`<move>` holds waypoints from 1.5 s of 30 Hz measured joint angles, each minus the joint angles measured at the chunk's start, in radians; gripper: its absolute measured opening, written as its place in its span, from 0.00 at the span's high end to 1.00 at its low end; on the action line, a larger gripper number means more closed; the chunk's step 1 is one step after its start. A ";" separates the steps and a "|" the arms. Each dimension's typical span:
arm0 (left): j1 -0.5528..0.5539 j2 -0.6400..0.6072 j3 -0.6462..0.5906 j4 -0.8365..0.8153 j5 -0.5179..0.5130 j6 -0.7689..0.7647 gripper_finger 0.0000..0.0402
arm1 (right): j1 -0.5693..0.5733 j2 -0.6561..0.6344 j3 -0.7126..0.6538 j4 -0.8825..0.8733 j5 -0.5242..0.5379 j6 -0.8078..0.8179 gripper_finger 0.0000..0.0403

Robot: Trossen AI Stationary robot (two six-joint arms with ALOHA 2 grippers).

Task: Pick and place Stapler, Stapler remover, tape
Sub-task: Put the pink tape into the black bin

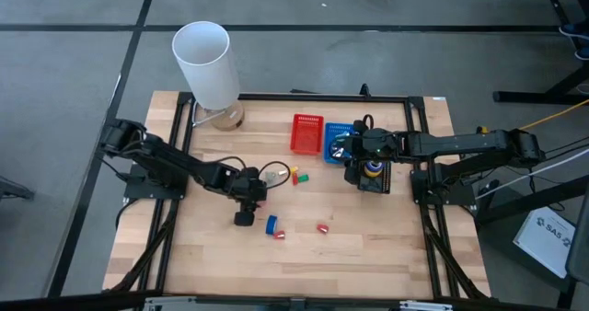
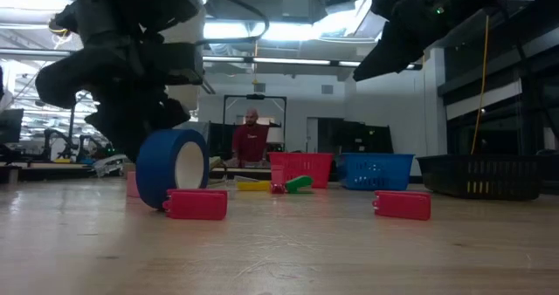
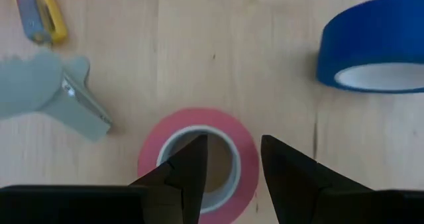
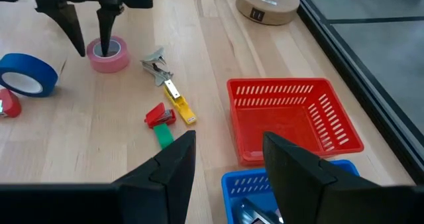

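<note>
On the wooden tabletop (image 4: pixel 218 45): left tool (image 3: pixel 232 164) open, 1 finger inside the pink tape ring (image 3: pixel 199 159); blue tape roll (image 3: pixel 374 48), grey staple remover (image 3: pixel 56 95) beside. Right tool (image 4: pixel 225 161) open, empty, above red plastic basket (image 4: pixel 291 118).

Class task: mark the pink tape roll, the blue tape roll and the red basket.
Pink ring-shaped tape roll (image 4: pixel 109 55), right wrist view: outer side.
Blue ring-shaped tape roll (image 2: pixel 157 168), low view: outer band.
Red plastic basket (image 4: pixel 281 87), right wrist view: far rim.

1 camera looks straight down on the table (image 1: pixel 304 256); 1 sits at tabletop level; 2 wrist cameras look close, sharing the pink tape (image 3: pixel 197 159).
</note>
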State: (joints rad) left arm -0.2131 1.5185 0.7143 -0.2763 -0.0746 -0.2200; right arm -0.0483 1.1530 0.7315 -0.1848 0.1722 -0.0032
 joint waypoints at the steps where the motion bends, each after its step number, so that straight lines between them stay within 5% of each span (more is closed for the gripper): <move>1: 0.000 0.006 0.000 0.003 -0.001 -0.004 0.65 | 0.000 0.000 0.000 0.000 0.000 0.000 0.56; 13: 0.000 0.046 0.003 -0.043 -0.010 -0.030 0.67 | 0.000 0.000 0.000 0.001 0.000 -0.004 0.56; 20: 0.007 0.014 -0.002 -0.049 -0.011 0.033 0.91 | 0.000 0.000 0.000 0.001 0.000 -0.004 0.56; 32: 0.075 -0.145 -0.002 0.023 -0.013 0.147 0.91 | 0.000 0.000 0.000 0.082 0.001 -0.034 0.56; 45: 0.099 -0.250 -0.001 0.312 0.044 0.219 0.89 | 0.000 0.000 0.000 0.167 0.015 -0.061 0.56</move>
State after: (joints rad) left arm -0.1143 1.2686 0.7136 0.0360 -0.0307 -0.0008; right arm -0.0486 1.1530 0.7315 -0.0176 0.1875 -0.0643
